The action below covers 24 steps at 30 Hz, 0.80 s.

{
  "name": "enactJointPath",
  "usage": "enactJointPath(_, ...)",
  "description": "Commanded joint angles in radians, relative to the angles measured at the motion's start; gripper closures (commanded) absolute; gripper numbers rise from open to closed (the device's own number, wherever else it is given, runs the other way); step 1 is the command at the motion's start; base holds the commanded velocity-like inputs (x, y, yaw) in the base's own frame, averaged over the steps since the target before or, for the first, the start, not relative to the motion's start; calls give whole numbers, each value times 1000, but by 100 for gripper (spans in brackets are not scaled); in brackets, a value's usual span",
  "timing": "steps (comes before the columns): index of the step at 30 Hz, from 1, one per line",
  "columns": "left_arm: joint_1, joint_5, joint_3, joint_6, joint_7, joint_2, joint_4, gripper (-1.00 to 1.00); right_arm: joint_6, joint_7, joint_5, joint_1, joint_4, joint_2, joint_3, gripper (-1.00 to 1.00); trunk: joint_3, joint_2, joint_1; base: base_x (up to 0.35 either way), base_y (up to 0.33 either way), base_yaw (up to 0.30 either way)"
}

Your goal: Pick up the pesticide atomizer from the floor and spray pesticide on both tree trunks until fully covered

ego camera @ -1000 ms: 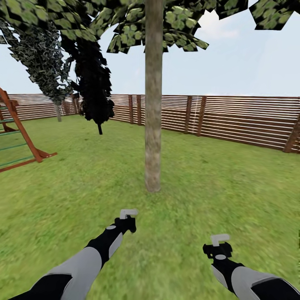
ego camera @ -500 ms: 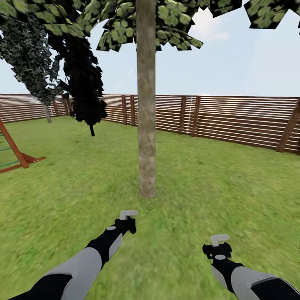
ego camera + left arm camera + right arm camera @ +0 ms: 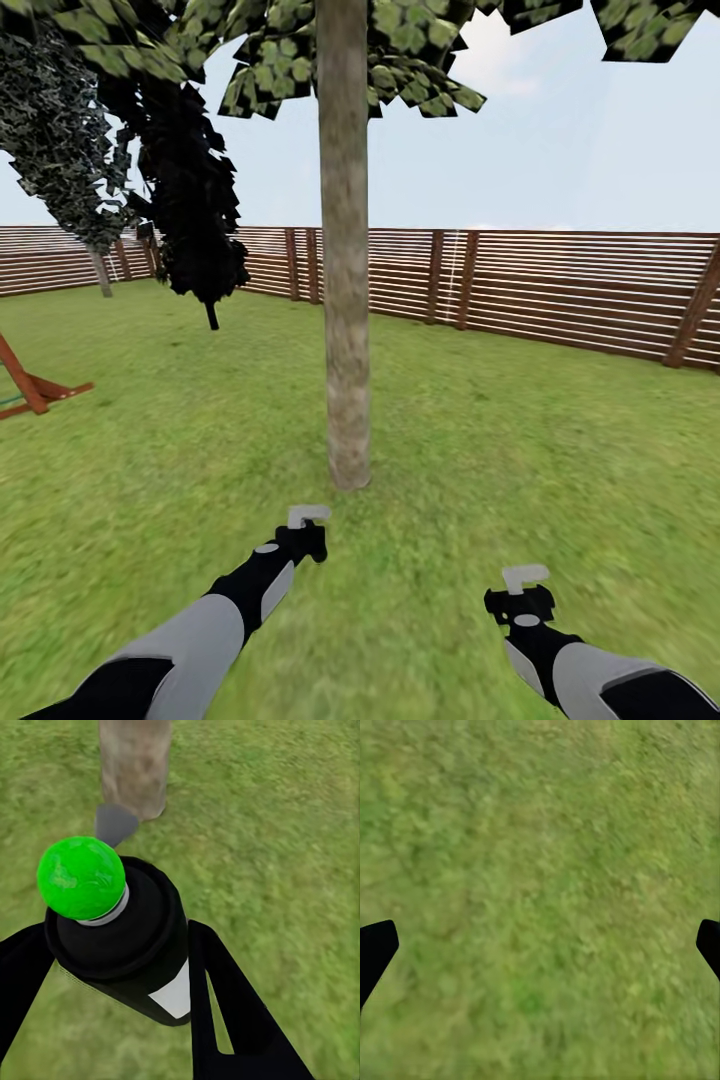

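On the lawn just short of the tree trunk [image 3: 345, 300], the left gripper [image 3: 112, 967] is clenched on the pesticide atomizer [image 3: 124, 934], right gripper [image 3: 540, 945] spread and bare, so I'd aim the nozzle squarely at the bark and sweep it bottom to top.

The tree trunk [image 3: 345, 250] stands on the lawn [image 3: 520, 450], fence [image 3: 560, 285] behind it.
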Motion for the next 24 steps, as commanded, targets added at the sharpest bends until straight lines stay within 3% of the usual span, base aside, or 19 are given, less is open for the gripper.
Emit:
enactJointPath(1, -1, -4, 4, 0, -2, 0, 0, 100, -7, 0, -7, -2, 4, 0, 7, -100, -2, -2, 1, 350, 0, 0)
enactJointPath(24, -1, -4, 5, 0, -2, 0, 0, 100, -7, 0, -6, 2, 4, 7, 7, -100, -2, -2, 1, 350, 0, 0)
